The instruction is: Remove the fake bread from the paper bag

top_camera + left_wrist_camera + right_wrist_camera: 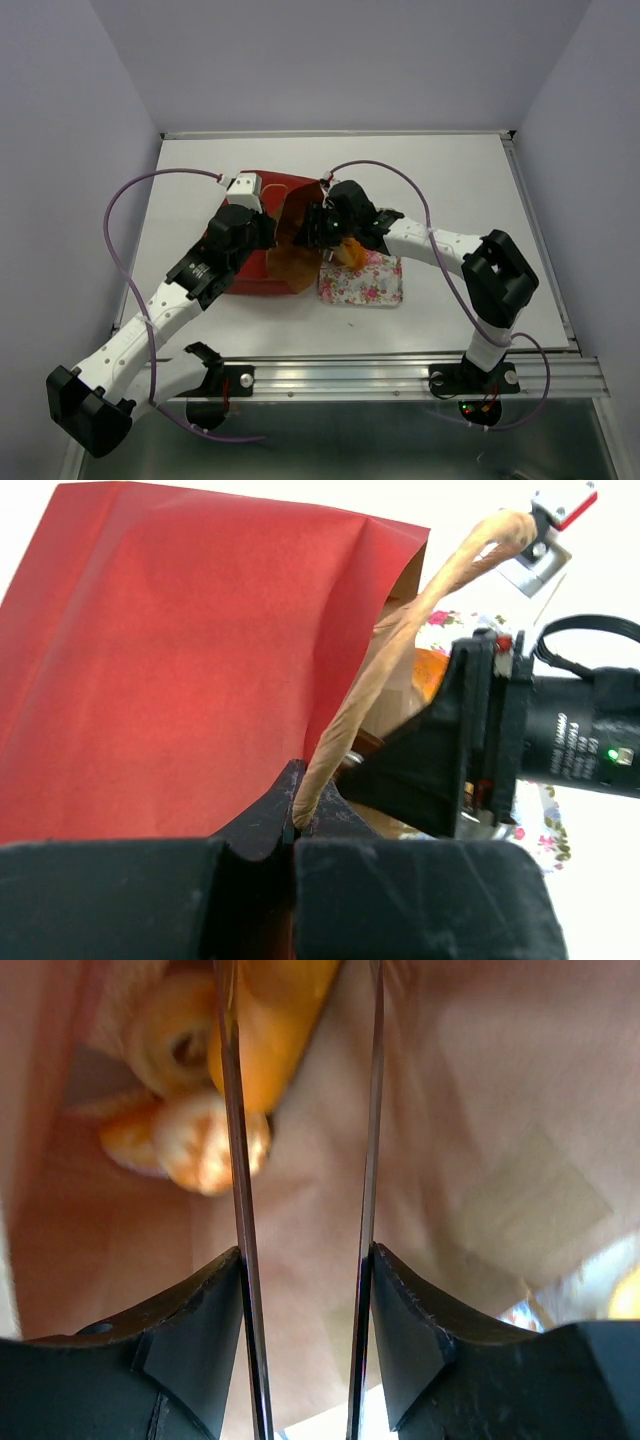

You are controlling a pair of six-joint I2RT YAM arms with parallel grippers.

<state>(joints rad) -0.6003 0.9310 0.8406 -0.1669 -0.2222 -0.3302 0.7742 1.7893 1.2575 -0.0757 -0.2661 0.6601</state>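
Toy bread [200, 1130] sat bunched at the far end inside the paper bag [265, 272]. It was seen past the right gripper [300, 1160], which reached in through the bag's mouth. In the right wrist view a ring-shaped piece [178, 1045] lay just above a round bun [205, 1145]. A longer loaf [285, 1010] lay beside them, partly showing in the gap between the two thin fingers. Those jaws were spread with clear space between them. Whether their tips touched the loaf could not be told.

The bag lay on its side on the white table [450, 190], red outside and brown inside, with its mouth facing right. The left gripper [297, 812] had its jaws pressed together on the tan cord handle [390, 660], which rose from the pinch in a twisted strand.

Just right of the bag's mouth lay a floral tray [378, 288]. One more orange piece [349, 252] rested at the tray's edge nearest the bag, outside the bag.

In the left wrist view the right arm [580, 740] carried a line of small white print on its black body, too blurred to read. A green light [617, 753] glowed beside the print.
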